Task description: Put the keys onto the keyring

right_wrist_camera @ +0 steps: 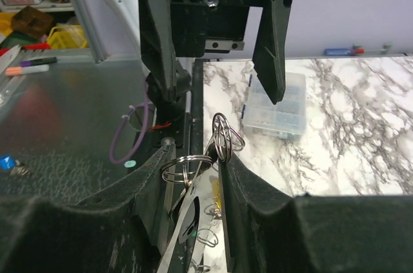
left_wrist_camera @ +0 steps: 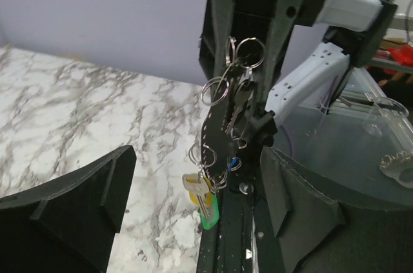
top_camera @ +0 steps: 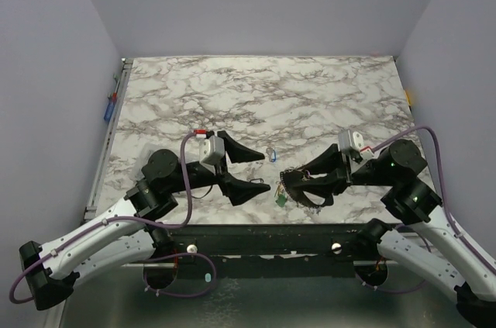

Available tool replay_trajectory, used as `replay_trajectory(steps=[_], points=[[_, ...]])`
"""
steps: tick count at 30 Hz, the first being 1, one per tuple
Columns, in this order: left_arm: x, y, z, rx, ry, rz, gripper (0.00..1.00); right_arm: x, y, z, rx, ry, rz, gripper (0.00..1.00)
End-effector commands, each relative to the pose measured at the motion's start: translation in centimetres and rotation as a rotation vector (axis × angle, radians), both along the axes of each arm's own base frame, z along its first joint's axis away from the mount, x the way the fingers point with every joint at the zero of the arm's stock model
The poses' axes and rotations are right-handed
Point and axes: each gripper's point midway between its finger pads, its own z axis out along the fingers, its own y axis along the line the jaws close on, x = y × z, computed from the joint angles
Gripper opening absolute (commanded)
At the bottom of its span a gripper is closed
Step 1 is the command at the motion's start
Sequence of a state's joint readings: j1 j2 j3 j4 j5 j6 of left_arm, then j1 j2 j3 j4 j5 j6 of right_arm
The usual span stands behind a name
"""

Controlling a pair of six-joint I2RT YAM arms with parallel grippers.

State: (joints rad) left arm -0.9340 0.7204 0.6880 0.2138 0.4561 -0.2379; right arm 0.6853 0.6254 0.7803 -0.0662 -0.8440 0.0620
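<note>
Nearest the camera, both arms rise from the front edge of the marble-patterned counter (top_camera: 263, 88) and lean inward toward the keyring (top_camera: 291, 182), which is held up over the counter's near strip. Right of the keyring, the right gripper (top_camera: 304, 185) has its fingers (right_wrist_camera: 248, 202) drawn partway together and pinched on it. In the right wrist view a knot of small split rings (right_wrist_camera: 222, 139) pokes up from the narrow gap between them. Several keys (left_wrist_camera: 239, 102) dangle from the keyring in a loose bunch, and a green tag (left_wrist_camera: 208, 212) with a yellow one beside it hangs lowest; whether these touch the counter I cannot tell. Left of the keyring, the left gripper (top_camera: 266, 171) faces it with fingers (left_wrist_camera: 71, 202) spread wide and nothing between them, near the bunch but apart from it. Just beyond the keyring and to its left, a single blue-headed key (top_camera: 271, 155) lies on the counter, right beside the tip of the left gripper's farther finger. Farther beyond the keyring, the right wrist view shows a clear plastic box (right_wrist_camera: 274, 108) on the counter. Farther still, a blue-handled tool (right_wrist_camera: 342, 50) lies at the counter's edge.
</note>
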Motion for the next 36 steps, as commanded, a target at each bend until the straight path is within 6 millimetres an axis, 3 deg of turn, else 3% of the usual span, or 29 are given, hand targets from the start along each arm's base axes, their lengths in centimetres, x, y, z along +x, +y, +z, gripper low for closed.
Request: replay_trajectory(steps=[1, 4, 21, 24, 29, 36], points=[[-3.2, 0.3, 3.8, -0.137, -0.161, -0.161, 0.82, -2.2, -0.5, 1.8, 0.02, -0.05, 0.103, 0.01], [-3.4, -0.3, 3.2, -0.126, -0.14, -0.197, 0.74, -2.7, -0.4, 2.2, 0.025, -0.055, 0.134, 0.0], [-3.2, -3.0, 1.3, -0.136, -0.058, -0.292, 0.64, -3.8, -0.6, 4.0, 0.072, -0.102, 0.189, 0.0], [-3.3, -3.0, 1.1, -0.135, -0.053, -0.295, 0.67, -3.5, -0.5, 4.2, 0.077, -0.105, 0.174, 0.01], [-3.6, -2.3, 0.6, -0.139, -0.082, -0.282, 0.82, -3.4, -0.6, 4.4, 0.078, -0.103, 0.163, 0.0], [-3.3, -2.4, -0.8, -0.117, -0.055, -0.272, 0.82, -3.1, -0.7, 5.1, 0.09, -0.11, 0.134, 0.01]])
